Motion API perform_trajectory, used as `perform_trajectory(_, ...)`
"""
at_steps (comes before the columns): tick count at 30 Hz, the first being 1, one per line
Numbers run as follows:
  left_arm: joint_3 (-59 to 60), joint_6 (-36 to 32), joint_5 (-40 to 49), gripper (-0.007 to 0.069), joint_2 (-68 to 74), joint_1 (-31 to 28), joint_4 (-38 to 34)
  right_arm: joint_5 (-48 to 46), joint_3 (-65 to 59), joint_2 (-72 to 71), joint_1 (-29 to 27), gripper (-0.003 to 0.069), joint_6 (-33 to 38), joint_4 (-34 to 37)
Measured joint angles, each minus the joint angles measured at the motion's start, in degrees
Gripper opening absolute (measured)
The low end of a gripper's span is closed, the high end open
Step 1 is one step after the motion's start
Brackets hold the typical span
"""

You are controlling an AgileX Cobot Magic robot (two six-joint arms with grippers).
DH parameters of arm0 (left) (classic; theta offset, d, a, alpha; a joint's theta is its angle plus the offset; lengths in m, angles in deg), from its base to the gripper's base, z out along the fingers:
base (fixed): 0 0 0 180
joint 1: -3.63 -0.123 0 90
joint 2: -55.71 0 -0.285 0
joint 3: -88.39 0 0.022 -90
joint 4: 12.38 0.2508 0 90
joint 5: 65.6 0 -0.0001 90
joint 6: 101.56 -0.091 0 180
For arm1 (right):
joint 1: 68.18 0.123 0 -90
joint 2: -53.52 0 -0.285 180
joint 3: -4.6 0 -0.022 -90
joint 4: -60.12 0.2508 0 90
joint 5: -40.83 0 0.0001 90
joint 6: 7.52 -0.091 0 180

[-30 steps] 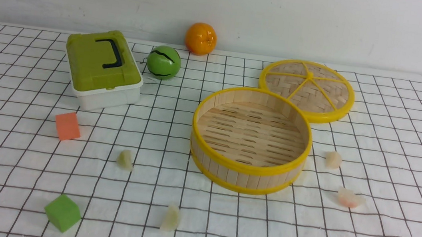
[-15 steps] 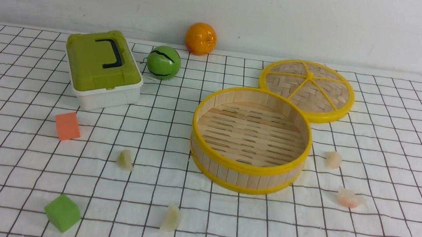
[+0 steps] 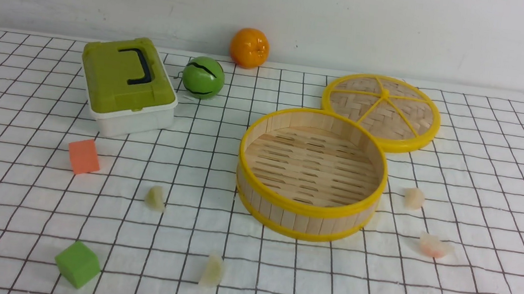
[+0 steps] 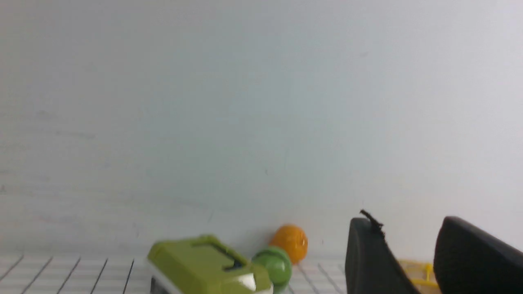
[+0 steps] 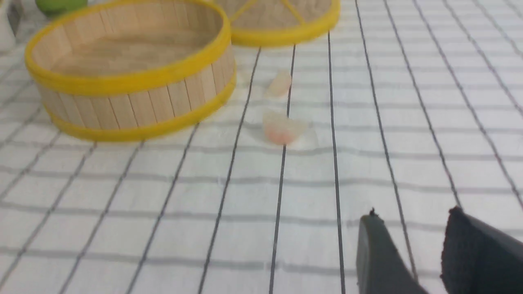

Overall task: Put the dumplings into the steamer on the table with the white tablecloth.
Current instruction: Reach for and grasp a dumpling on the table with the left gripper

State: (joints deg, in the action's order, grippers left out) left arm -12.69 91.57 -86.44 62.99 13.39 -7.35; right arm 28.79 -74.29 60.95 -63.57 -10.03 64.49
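The bamboo steamer [image 3: 294, 218] stands empty on the white tablecloth [image 3: 490, 160], right of centre. Several dumplings lie loose on the cloth: a pale green one [image 3: 155, 198] and a cream one [image 3: 213, 270] to the steamer's left and front, a cream one [image 3: 414, 198] and a pinkish one [image 3: 432, 246] to its right. Neither gripper shows in the front view. My right gripper [image 5: 413, 214] is open and empty above the cloth, short of the pinkish dumpling [image 5: 282, 128] and the steamer [image 5: 135, 104]. My left gripper [image 4: 408, 222] is open and empty, facing the back wall.
The flat woven lid [image 3: 382, 107] lies behind the steamer, touching it. A green-lidded box [image 3: 127, 83], a green ball [image 3: 203, 77] and an orange [image 3: 249, 47] sit at the back left. An orange cube [image 3: 84, 156] and a green cube [image 3: 77, 263] lie at the front left.
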Motion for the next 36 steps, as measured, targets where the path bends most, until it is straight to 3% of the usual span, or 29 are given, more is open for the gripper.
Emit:
perform_trajectory(4, 0.00, 3.59, -5.32, 0.0239, 0.00, 0.00, 0.00, 15.29, 0.00, 0.00, 0.00, 0.0240, 0.00, 0.20)
perform_trajectory(7, 0.00, 9.98, -9.89, 0.0239, 0.00, 0.00, -0.67, 35.58, 0.00, 0.00, 0.00, 0.0240, -1.05, 0.13)
perform_trajectory(10, -0.62, 15.58, -10.03, 0.0223, 0.00, 0.00, -3.73, 51.84, 0.00, 0.00, 0.00, 0.0240, -6.66, -0.72)
perform_trajectory(12, -1.90, 16.83, -7.69, 0.0194, 0.00, 0.00, -5.49, 56.75, 0.00, 0.00, 0.00, 0.0240, -8.04, -0.79)
perform_trajectory(15, -8.54, 16.20, 3.81, 0.0041, 0.20, 0.00, -9.01, 60.43, 1.18, 0.18, 0.00, 0.0226, -9.95, -0.68)
perform_trajectory(17, -12.66, 13.93, 8.99, -0.0013, 2.55, 0.00, -9.33, 55.69, 3.89, 0.45, 0.00, 0.0180, -10.14, -0.58)
perform_trajectory(22, -21.47, 7.12, 14.48, -0.0013, 15.62, 0.00, -9.56, 32.67, 17.00, 5.22, 0.00, -0.0006, -10.13, -0.42)
perform_trajectory(27, -27.71, 6.29, 21.92, -0.0013, 29.36, 0.00, -9.62, 11.45, 24.83, 14.45, 0.00, -0.0014, -7.00, -1.75)
perform_trajectory(30, -37.64, 5.96, 38.63, -0.0013, 43.28, 0.00, -10.39, -4.47, 26.58, 25.14, 0.00, -0.0008, -3.99, -3.06)
perform_trajectory(31, -37.64, 5.96, 38.63, -0.0013, 43.28, 0.00, -10.44, -5.26, 26.58, 25.73, 0.00, -0.0008, -3.89, -3.12)
perform_trajectory(34, -45.99, 3.23, 51.52, -0.0013, 56.68, 0.00, -11.26, -16.09, 26.58, 35.95, 0.07, -0.0007, -0.93, -2.48)
perform_trajectory(36, -47.59, 2.59, 53.56, -0.0013, 60.10, 0.00, -11.93, -17.72, 26.63, 38.01, 0.27, -0.0007, 0.05, -1.59)
